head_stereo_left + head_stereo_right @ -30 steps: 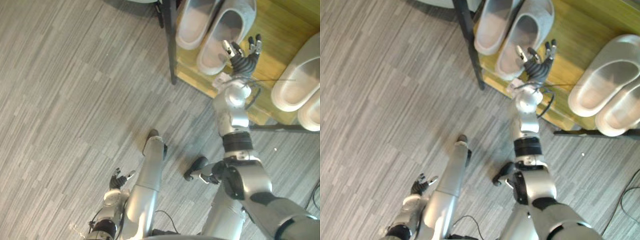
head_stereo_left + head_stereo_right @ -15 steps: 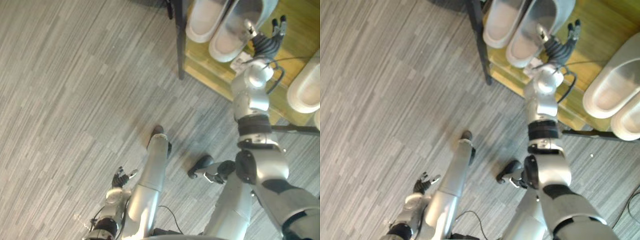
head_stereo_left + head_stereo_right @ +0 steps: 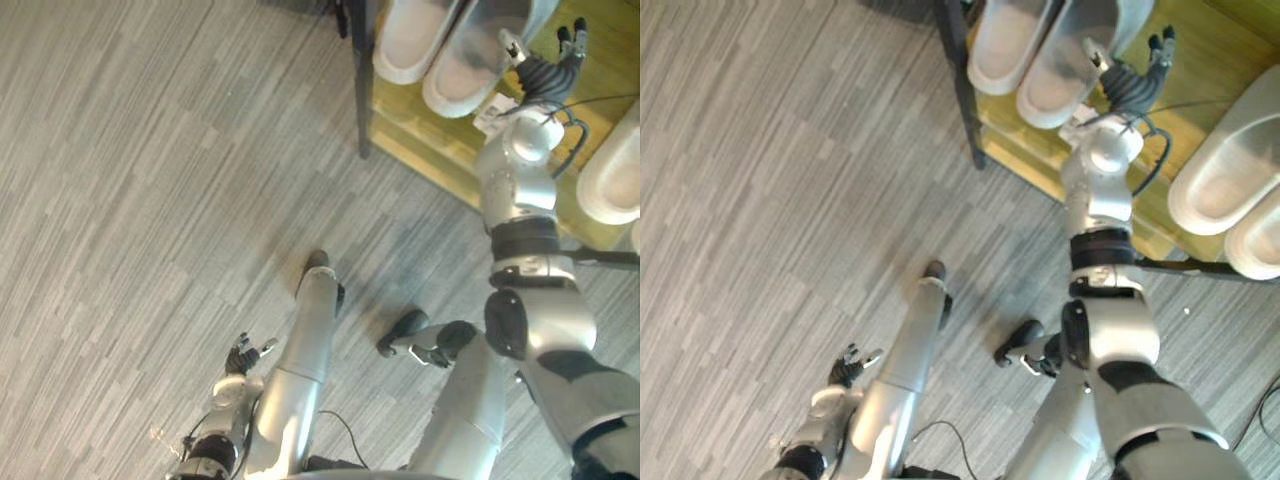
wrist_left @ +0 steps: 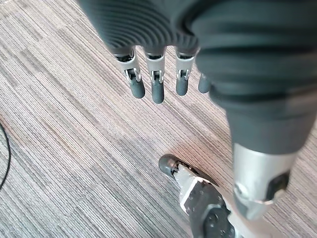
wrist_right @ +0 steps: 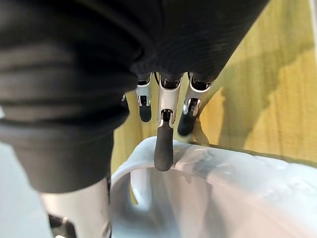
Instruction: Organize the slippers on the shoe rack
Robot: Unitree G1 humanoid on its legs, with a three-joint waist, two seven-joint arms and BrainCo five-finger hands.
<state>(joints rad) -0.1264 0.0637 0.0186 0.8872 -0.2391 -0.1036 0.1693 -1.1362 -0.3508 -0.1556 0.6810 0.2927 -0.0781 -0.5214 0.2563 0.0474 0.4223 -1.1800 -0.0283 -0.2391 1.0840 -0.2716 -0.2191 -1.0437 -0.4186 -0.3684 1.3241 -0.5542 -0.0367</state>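
Two pale grey slippers (image 3: 465,70) lie side by side at the near left corner of the wooden shoe rack (image 3: 440,140). A second pale pair (image 3: 1225,170) lies further right on the same shelf. My right hand (image 3: 540,72) is stretched out over the shelf, open, right beside the right slipper of the left pair. In the right wrist view its straight fingers (image 5: 163,144) point down, and one tip overlaps the slipper's rim (image 5: 213,198). My left hand (image 3: 243,357) hangs low over the floor at the lower left, open, holding nothing.
A black rack post (image 3: 362,80) stands at the shelf's left corner. Grey striped carpet floor (image 3: 150,200) spreads to the left and in front of the rack. Bare wood (image 3: 1160,110) shows between the two pairs.
The view has shifted a little. My right arm has reached further over the shelf, and the hand now sits beside the slipper's far end. The left hand has not moved.
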